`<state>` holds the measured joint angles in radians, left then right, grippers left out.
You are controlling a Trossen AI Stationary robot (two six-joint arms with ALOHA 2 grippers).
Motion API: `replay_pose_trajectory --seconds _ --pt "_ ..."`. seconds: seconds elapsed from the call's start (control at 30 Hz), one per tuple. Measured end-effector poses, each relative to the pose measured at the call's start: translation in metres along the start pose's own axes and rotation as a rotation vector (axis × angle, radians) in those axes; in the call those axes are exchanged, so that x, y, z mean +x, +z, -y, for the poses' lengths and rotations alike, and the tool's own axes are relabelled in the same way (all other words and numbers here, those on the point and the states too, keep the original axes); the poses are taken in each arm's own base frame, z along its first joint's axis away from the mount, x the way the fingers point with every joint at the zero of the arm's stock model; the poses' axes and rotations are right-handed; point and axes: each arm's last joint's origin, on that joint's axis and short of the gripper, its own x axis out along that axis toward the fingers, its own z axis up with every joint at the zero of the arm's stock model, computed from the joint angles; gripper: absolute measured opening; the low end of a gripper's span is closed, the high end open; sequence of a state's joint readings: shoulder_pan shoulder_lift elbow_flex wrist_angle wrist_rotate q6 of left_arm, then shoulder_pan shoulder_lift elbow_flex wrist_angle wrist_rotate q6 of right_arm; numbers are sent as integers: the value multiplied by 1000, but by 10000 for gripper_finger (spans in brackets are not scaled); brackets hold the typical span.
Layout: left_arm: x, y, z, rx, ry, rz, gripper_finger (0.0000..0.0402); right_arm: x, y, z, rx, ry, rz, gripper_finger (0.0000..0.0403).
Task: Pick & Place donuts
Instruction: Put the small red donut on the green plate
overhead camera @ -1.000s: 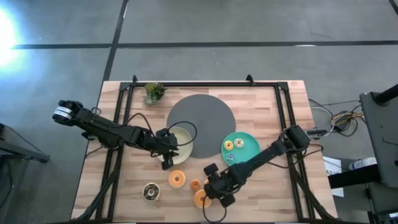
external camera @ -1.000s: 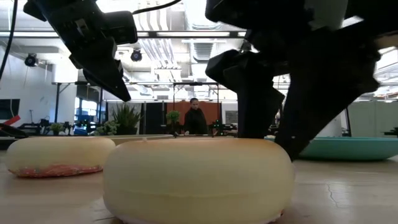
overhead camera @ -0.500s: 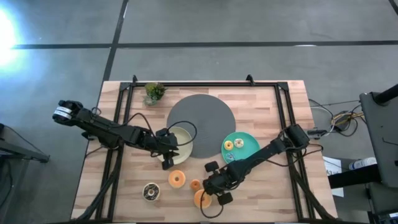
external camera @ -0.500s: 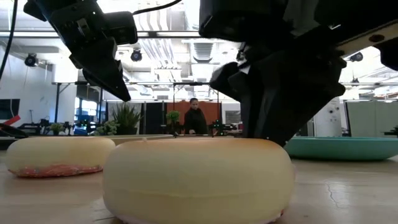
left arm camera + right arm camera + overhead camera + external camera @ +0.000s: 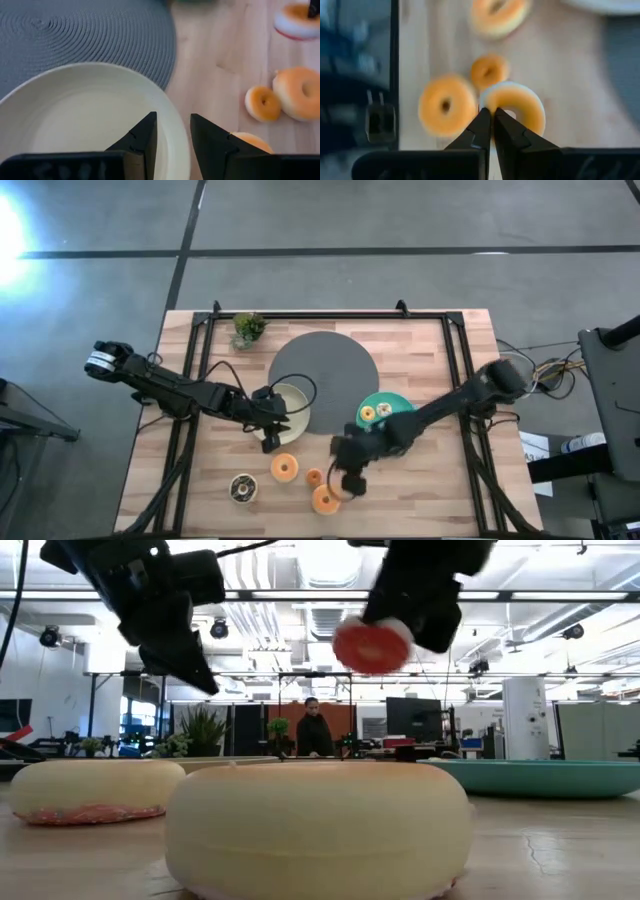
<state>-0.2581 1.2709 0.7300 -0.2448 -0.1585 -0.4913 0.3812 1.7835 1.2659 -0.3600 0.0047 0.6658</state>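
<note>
High view: the right gripper (image 5: 349, 476) hangs over the table (image 5: 420, 480) at about five o'clock from the grey mat (image 5: 324, 370), its fingers pinched shut on a small donut (image 5: 372, 644) lifted clear of the wood. Three orange donuts (image 5: 284, 468) lie below it, at seven o'clock from the teal plate (image 5: 398, 408), which carries three more. The left gripper (image 5: 268, 437) hovers partly open at the cream plate (image 5: 292, 402), holding nothing.
</note>
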Motion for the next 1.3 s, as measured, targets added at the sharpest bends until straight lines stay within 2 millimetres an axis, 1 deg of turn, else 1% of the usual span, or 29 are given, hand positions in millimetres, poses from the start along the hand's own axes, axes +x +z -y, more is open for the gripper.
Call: replay_pose_trajectory --seconds 0.1,0.17,0.23,0.33,0.43,0.5,0.57,0.63,0.8,0.93,1.13,1.3 --pt "0 7 3 11 -30 77 92 -25 3 18 246 24 218 9" --pt "-1 15 6 15 -39 166 92 -38 2 29 437 67 420 9" --pt "-3 23 9 20 -30 271 92 -48 -3 38 606 107 632 9" --pt "-8 35 11 42 55 434 92 -53 -10 49 802 138 897 9" --pt "-13 43 8 42 227 565 92 -52 -14 57 957 147 1027 9" --pt "-15 46 7 42 298 614 93 -50 -14 59 1029 140 1084 9" --pt "-15 48 6 22 306 632 98 -49 -11 59 1062 133 1125 9" --pt "-10 47 6 -10 291 623 109 -51 -4 58 1058 136 1159 9" --pt "-1 47 7 -66 270 642 159 -55 11 50 996 116 1186 9" --pt "1 52 10 -49 269 678 192 -56 20 46 998 107 1218 9" --pt "6 65 19 4 280 685 199 -50 21 47 1032 94 1242 9" --pt "15 75 25 20 286 683 200 -45 22 47 1046 83 1251 9"
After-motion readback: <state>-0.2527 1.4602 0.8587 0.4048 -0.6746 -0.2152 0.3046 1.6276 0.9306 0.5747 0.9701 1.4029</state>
